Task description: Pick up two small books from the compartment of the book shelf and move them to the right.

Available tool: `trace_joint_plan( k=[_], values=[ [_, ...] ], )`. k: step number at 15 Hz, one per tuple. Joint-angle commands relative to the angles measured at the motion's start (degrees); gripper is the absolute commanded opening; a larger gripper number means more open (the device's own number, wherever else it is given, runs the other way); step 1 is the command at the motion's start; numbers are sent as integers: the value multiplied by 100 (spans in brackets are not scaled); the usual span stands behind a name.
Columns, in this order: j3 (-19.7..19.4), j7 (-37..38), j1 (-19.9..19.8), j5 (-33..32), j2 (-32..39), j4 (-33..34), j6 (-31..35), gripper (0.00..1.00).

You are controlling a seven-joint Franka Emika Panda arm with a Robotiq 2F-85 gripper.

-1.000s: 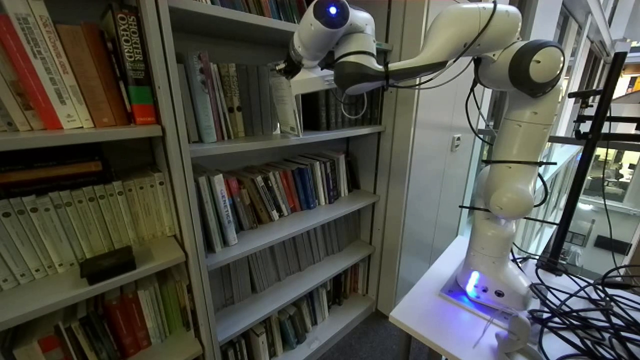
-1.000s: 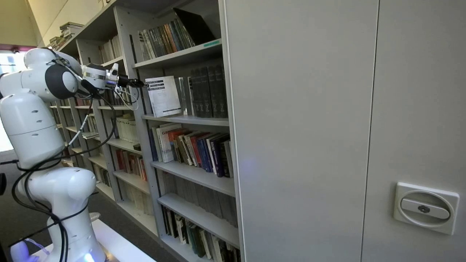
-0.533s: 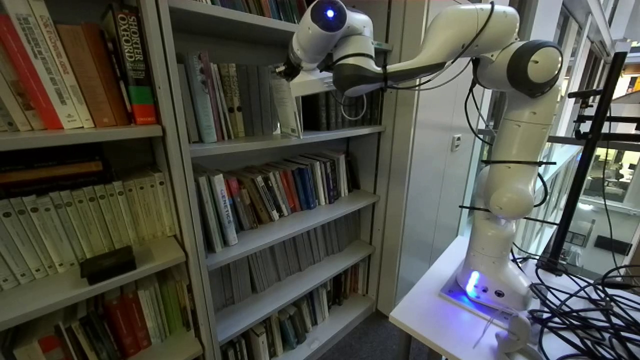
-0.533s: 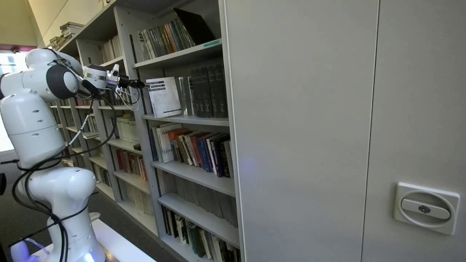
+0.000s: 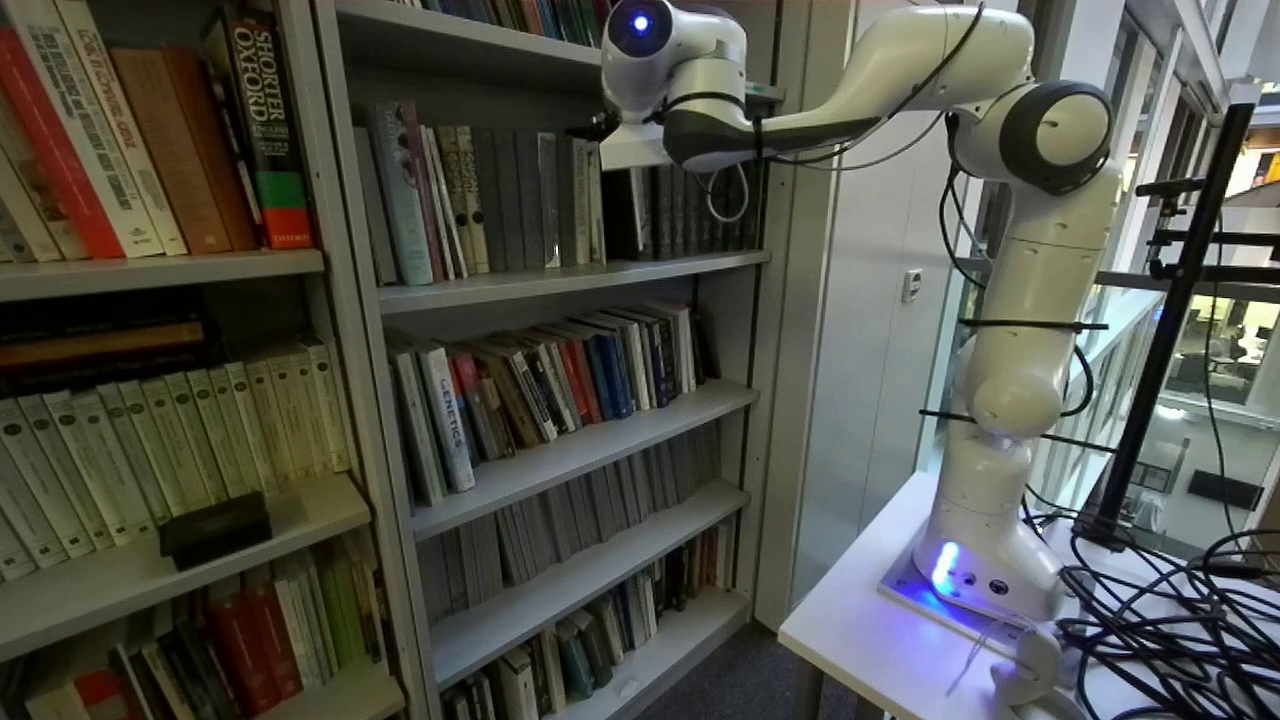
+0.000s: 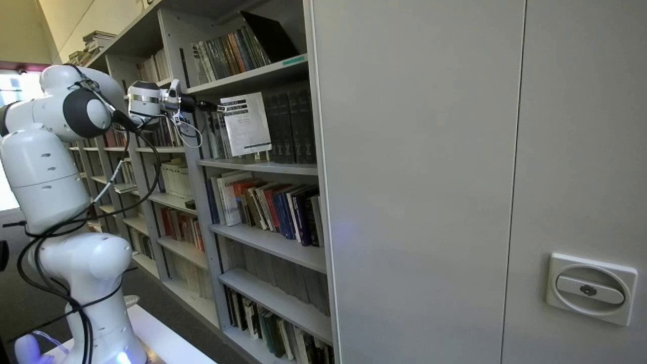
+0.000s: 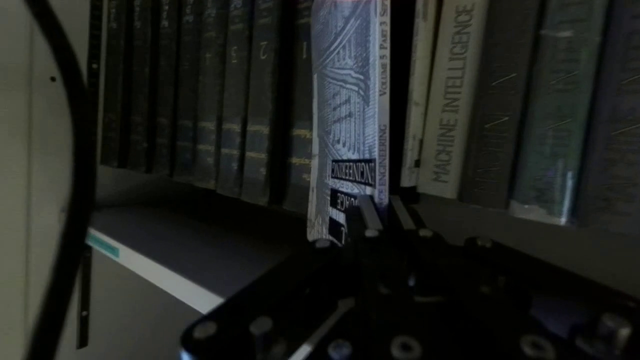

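The book shelf (image 5: 350, 420) is a tall grey unit. Its compartment (image 6: 252, 165) holds upright pale, grey and dark spines, among them a Machine Intelligence book (image 7: 452, 100). My gripper (image 6: 221, 107) is shut on a thin white book (image 6: 247, 124) by its spine edge. The book hangs slightly tilted above the compartment's board, in front of other spines. In the wrist view, which is upside down, the fingertips (image 7: 381, 201) pinch the white book's spine (image 7: 383, 100). I cannot tell whether a second book is held. In an exterior view the gripper (image 5: 600, 126) is partly hidden by the arm.
A row of dark numbered volumes (image 7: 225, 100) stands beside the held book, also in an exterior view (image 6: 290, 126). The upper shelf board (image 6: 247, 78) runs above. A tall grey panel (image 6: 419, 151) borders the shelf. A cable (image 7: 75, 150) hangs near the gripper.
My gripper has carried the white book up off the board and sideways toward the dark volumes. Spines it covered on the shelf show in an exterior view.
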Motion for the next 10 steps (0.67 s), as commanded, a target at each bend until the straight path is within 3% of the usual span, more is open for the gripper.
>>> trace_joint_plan(
  k=[1,5,10],
  values=[
    [-60,30,-116,-121,-107,134,-332,2],
    [-77,60,-126,-117,-106,194,-516,2],
    [14,-63,3,97,-298,-38,-277,2]
  ],
)
